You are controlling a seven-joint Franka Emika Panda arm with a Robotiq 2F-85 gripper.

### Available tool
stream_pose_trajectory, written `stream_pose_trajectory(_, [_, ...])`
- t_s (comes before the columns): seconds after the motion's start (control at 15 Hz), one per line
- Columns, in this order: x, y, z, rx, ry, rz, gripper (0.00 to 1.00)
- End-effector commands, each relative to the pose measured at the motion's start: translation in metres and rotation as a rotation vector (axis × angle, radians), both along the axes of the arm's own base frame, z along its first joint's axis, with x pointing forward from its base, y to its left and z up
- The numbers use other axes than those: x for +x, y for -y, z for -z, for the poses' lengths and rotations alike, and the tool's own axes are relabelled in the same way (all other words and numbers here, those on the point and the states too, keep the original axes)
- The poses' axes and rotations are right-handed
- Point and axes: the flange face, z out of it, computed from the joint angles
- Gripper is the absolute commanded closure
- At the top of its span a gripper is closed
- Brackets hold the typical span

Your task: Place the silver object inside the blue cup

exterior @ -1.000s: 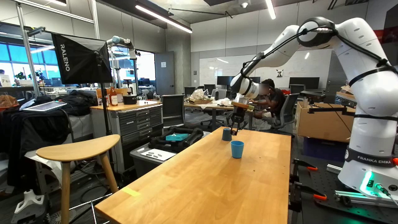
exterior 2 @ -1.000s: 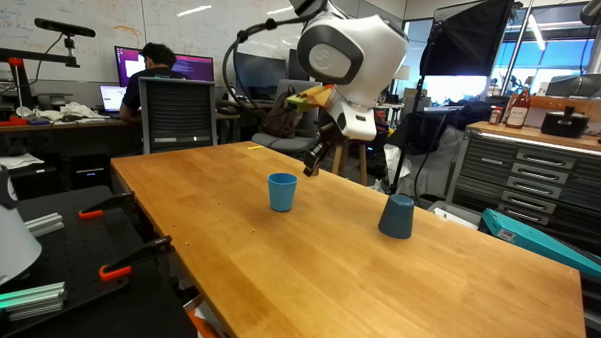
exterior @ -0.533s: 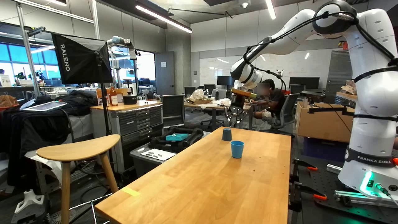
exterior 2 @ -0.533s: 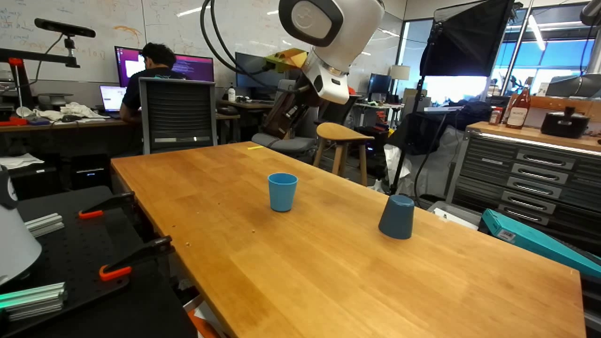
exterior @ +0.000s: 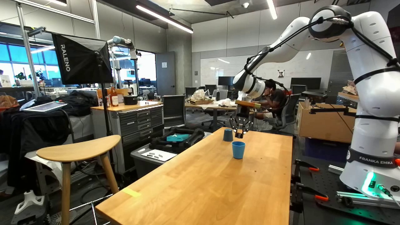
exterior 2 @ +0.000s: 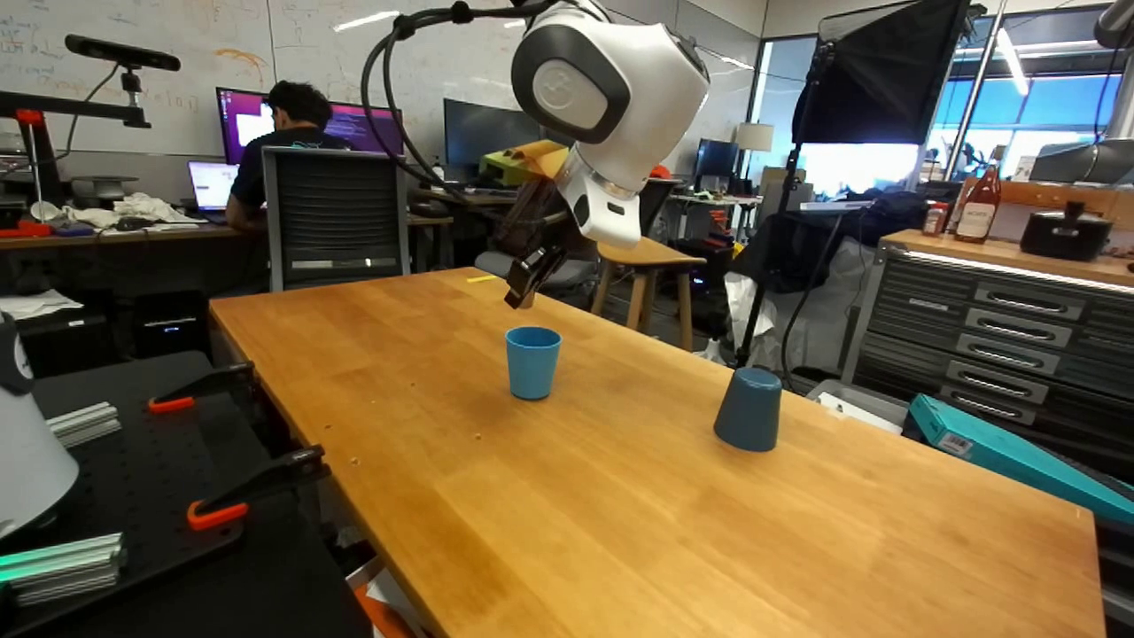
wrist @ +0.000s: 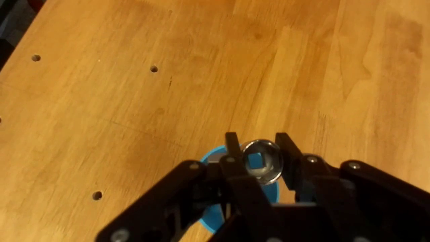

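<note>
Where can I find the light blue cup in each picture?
In an exterior view: the light blue cup is right of the middle, lower half, pictured below the jaws.
In an exterior view: the light blue cup is slightly left of the middle, pictured below the jaws.
In the wrist view: the light blue cup is low down, near the middle, partly hidden behind the jaws.
Shared landmark: the wooden table.

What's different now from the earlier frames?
The gripper rose, then lowered again, ending further left in an exterior view, roughly above the blue cup. Its jaws hold the silver object; no earlier wrist picture shows whether that grip is new. The blue cup and the overturned darker cup stayed put.
</note>
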Motion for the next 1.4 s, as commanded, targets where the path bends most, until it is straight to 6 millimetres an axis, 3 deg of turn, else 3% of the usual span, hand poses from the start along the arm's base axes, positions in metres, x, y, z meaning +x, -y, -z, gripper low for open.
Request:
stream_pose_trajectory(0.0, [0.0, 0.008, 0.016, -0.023, 0.026, 0.038, 0.92])
stream_pose_trajectory(0.2, [0.001, 0.012, 0.03, -0.053, 0.035, 0.05, 0.92])
stream_pose_trajectory(0.27, [0.001, 0.012, 0.034, -0.06, 0.034, 0.052, 0.73])
stream_pose_trajectory(0.33, [0.001, 0.013, 0.037, -0.064, 0.033, 0.055, 0.82])
stream_pose_trajectory(0.4, [0.001, 0.013, 0.04, -0.067, 0.033, 0.058, 0.81])
stream_pose_trajectory(0.53, [0.001, 0.014, 0.043, -0.063, 0.031, 0.068, 0.42])
stream_pose_trajectory(0.73, [0.001, 0.014, 0.044, -0.057, 0.032, 0.074, 0.2])
stream_pose_trajectory(0.8, [0.001, 0.014, 0.043, -0.06, 0.035, 0.071, 0.63])
stream_pose_trajectory(0.93, [0.001, 0.014, 0.041, -0.054, 0.036, 0.071, 0.59])
stream_pose_trajectory(1.27, [0.005, 0.01, 0.027, -0.04, 0.055, 0.058, 0.98])
stream_pose_trajectory(1.33, [0.005, 0.007, 0.018, -0.028, 0.059, 0.043, 0.94])
